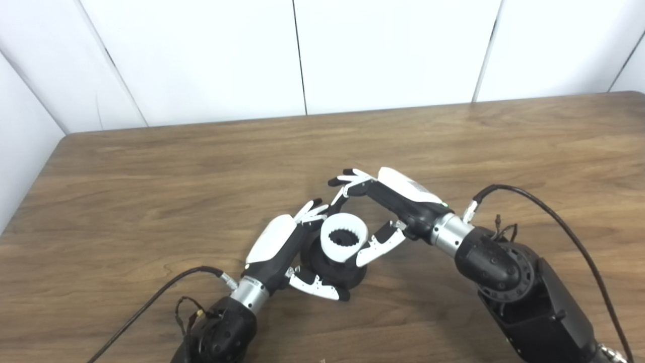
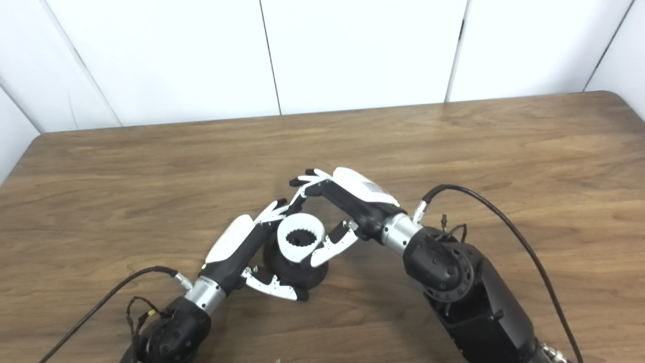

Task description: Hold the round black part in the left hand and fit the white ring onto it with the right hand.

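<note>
Wooden table (image 1: 151, 191): left hand (image 1: 282, 247) grips round black part (image 1: 337, 269), right hand (image 1: 388, 206) pinches white ring (image 1: 344, 243).

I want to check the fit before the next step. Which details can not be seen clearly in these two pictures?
- Seating of the white ring on the round black part: the joint is hidden by the ring itself, both views.
- Right hand contact with the ring: too small, both views.
- Left hand far-side grip: hidden behind the part.
- Toothed shapes inside the ring: blurred.

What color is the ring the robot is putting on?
White. The ring is held over the black part, clearest in the left eye view.
</note>
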{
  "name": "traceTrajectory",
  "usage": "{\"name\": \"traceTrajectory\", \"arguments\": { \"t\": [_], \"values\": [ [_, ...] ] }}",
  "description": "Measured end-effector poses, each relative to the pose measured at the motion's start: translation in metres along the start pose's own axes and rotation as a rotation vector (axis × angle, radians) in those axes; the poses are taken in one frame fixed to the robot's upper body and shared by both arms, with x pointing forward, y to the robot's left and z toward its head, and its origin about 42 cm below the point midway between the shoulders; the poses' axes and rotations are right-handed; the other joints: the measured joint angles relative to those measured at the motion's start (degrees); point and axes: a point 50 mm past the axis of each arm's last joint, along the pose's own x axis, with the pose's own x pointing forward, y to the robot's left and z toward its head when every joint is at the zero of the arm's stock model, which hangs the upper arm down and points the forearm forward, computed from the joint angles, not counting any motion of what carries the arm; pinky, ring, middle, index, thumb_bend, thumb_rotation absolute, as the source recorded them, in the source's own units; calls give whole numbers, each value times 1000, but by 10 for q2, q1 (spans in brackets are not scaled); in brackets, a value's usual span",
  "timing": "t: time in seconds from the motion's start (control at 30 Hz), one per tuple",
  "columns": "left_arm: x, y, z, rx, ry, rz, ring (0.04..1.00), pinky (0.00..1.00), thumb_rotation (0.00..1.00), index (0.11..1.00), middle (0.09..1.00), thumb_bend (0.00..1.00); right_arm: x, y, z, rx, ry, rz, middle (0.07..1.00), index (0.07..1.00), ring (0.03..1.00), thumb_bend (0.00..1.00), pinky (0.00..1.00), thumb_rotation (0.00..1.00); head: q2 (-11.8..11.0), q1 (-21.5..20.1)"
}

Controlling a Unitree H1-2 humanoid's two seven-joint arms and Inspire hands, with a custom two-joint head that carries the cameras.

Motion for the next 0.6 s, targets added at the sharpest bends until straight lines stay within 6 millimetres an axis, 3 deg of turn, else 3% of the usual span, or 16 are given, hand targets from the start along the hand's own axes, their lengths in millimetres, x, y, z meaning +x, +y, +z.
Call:
{"name": "traceTrajectory", "arguments": {
  "t": [0.6],
  "values": [
    [0, 0, 0, -1, 1, 0, 1000, 901, 206, 616, 918, 894, 3, 9, 0, -14, 1, 15, 905, 488, 994, 525, 919, 151, 3, 4]
  ]
}}
